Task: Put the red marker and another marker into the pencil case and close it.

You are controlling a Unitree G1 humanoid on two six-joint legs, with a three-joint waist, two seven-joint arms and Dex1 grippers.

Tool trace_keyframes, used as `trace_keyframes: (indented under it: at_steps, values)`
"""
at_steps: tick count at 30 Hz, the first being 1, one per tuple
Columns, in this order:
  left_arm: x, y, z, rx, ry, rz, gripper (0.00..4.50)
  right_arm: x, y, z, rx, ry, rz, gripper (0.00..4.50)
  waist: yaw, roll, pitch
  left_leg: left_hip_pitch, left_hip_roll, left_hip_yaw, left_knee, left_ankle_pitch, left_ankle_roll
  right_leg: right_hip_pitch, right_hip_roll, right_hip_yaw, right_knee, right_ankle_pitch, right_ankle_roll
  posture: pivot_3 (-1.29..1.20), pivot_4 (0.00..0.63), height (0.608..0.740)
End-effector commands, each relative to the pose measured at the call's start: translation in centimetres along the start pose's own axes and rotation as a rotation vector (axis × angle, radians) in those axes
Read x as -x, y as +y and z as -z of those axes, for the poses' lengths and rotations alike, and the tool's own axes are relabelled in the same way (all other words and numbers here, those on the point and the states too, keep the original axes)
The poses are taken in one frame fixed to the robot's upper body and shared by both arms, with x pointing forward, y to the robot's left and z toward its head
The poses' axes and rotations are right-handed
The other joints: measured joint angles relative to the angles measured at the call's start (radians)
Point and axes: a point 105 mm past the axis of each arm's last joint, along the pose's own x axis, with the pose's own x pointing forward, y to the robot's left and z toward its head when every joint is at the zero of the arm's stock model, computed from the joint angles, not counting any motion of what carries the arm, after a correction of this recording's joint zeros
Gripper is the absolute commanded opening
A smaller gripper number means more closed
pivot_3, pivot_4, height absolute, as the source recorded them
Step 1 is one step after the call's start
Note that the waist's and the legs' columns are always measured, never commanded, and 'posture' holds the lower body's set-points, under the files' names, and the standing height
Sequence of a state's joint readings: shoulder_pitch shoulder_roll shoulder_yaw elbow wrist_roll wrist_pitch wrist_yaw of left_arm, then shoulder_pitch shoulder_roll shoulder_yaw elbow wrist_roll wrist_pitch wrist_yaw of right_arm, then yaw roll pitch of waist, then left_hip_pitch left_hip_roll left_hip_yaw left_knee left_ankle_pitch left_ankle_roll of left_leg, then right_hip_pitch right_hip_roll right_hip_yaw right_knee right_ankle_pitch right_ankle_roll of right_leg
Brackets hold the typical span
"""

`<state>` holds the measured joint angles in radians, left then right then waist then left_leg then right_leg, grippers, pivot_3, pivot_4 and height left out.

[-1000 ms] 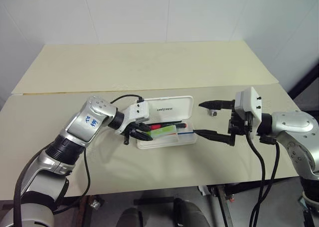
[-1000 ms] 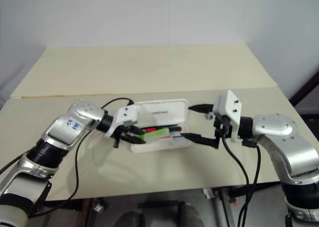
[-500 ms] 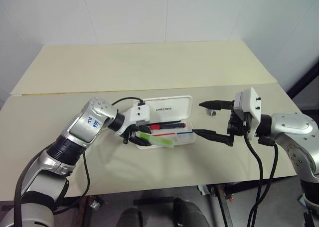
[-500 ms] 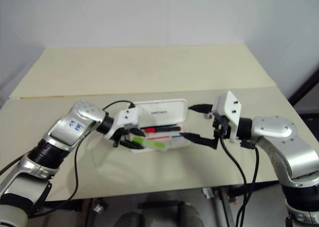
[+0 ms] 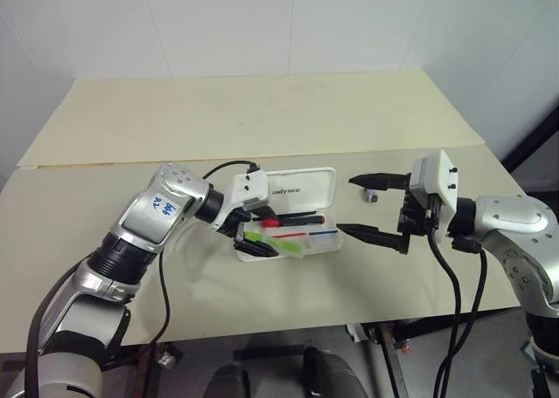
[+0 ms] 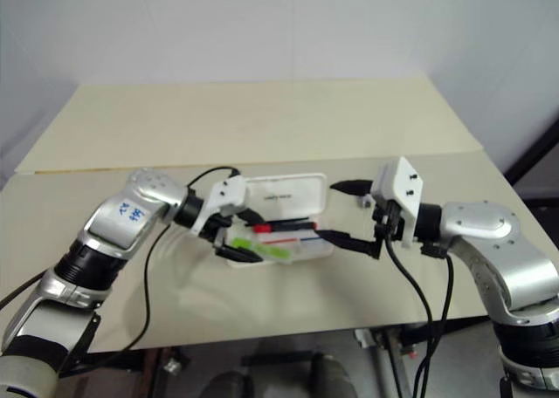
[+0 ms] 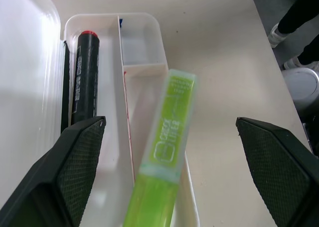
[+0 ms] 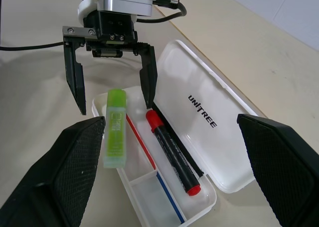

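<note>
The white pencil case [image 5: 302, 188] lies open on the table, lid flat behind its tray [image 8: 164, 207]. The red marker [image 8: 172, 155], black with red ends, lies in the tray's rear slot. The green marker [image 8: 115, 130] rests slanted on the tray's front rim [image 7: 192, 207], partly inside. My left gripper [image 5: 255, 231] hovers just above the green marker's left end, open, its fingers [image 8: 75, 85] clear on either side. My right gripper [image 5: 348, 206] is open and empty just right of the case.
A small grey object [image 5: 373, 197] sits on the table [image 5: 262, 119] under the right gripper's upper finger. A seam runs across the table behind the case. The table's front edge is near below the case.
My left gripper opened and let go of the green marker, which dropped onto the tray's front rim. The gripper rose slightly. The right arm stayed still.
</note>
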<state>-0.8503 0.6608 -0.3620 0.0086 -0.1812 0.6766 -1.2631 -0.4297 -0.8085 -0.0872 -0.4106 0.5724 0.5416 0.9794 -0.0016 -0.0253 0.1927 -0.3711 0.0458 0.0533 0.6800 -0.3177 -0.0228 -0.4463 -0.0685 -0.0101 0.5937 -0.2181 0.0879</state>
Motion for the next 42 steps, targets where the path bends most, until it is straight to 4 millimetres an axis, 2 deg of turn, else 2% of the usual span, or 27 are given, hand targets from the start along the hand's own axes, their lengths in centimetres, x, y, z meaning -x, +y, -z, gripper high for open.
trace_keyframes:
  at_steps: [1, 5, 10, 14, 25, 26, 31, 38, 42]
  values:
    - [1.7, -0.3, -1.2, -0.053, -0.055, -0.015, 4.47, 0.0, -0.3, -1.0, 0.046, -0.033, 0.003, 4.5, 0.0, 0.0, 0.0, 0.0, 0.0, 0.0, 0.0, 0.0, 0.0, 0.0, 0.0, 0.0, 0.0, 0.0, 0.0, 0.0, 0.15, 0.74]
    - [3.0, -0.5, -1.7, -0.114, -0.122, -0.017, 4.47, -0.1, -0.3, -1.0, 0.044, -0.034, -0.002, 4.5, 0.001, 0.0, 0.0, 0.0, 0.0, 0.0, 0.0, 0.0, 0.0, 0.0, 0.0, 0.0, 0.0, 0.0, 0.0, 0.0, 0.15, 0.74]
    - [4.2, -0.6, -1.8, -0.109, -0.189, -0.036, 4.47, -0.1, -0.3, -0.9, 0.043, -0.034, -0.006, 4.5, 0.001, 0.0, 0.0, 0.0, 0.0, 0.0, 0.0, 0.0, 0.0, 0.0, 0.0, 0.0, 0.0, 0.0, 0.0, 0.0, 0.15, 0.74]
    - [5.2, -1.1, -0.9, -0.091, -0.189, -0.041, 4.47, -0.1, -0.3, -0.8, 0.041, -0.029, -0.012, 4.5, -0.002, 0.0, 0.0, 0.0, 0.0, 0.0, 0.0, 0.0, 0.0, 0.0, 0.0, 0.0, 0.0, 0.0, 0.0, 0.0, 0.15, 0.74]
    - [6.2, -0.2, 0.6, -0.126, -0.211, -0.149, 4.47, -0.3, -0.4, -0.8, 0.039, -0.025, -0.028, 4.5, 0.001, 0.0, 0.0, 0.0, 0.001, 0.001, 0.0, 0.0, 0.0, 0.0, 0.0, 0.0, -0.001, 0.0, 0.0, 0.0, 0.15, 0.74]
    - [6.3, 0.0, 0.7, -0.123, -0.213, -0.157, 4.04, -0.3, -0.4, -0.7, 0.039, -0.025, -0.029, 4.5, 0.002, 0.0, 0.0, 0.0, 0.001, 0.001, 0.0, 0.0, 0.0, 0.0, 0.0, 0.0, -0.001, 0.0, 0.0, 0.0, 0.15, 0.74]
    - [6.4, 0.6, 1.5, -0.122, -0.185, -0.191, 2.45, -0.3, -0.4, -0.7, 0.039, -0.023, -0.029, 4.5, 0.0, 0.0, 0.0, 0.0, 0.001, 0.001, 0.0, 0.0, 0.0, 0.0, 0.0, 0.0, 0.0, 0.0, 0.0, 0.0, 0.15, 0.74]
    - [5.5, 1.5, 1.9, -0.148, -0.145, -0.219, 0.05, -0.2, -0.4, -0.7, 0.038, -0.021, -0.028, 4.5, 0.001, 0.0, 0.0, 0.0, 0.001, 0.001, 0.0, 0.0, 0.0, 0.0, 0.0, 0.0, 0.0, 0.0, 0.0, 0.0, 0.15, 0.74]
    - [4.8, 1.8, 2.3, -0.167, -0.116, -0.226, 0.02, -0.2, -0.4, -0.7, 0.037, -0.02, -0.026, 4.5, 0.001, 0.0, 0.0, 0.0, 0.001, 0.001, 0.0, 0.0, 0.0, 0.0, 0.0, 0.0, -0.001, 0.0, 0.0, 0.0, 0.15, 0.74]
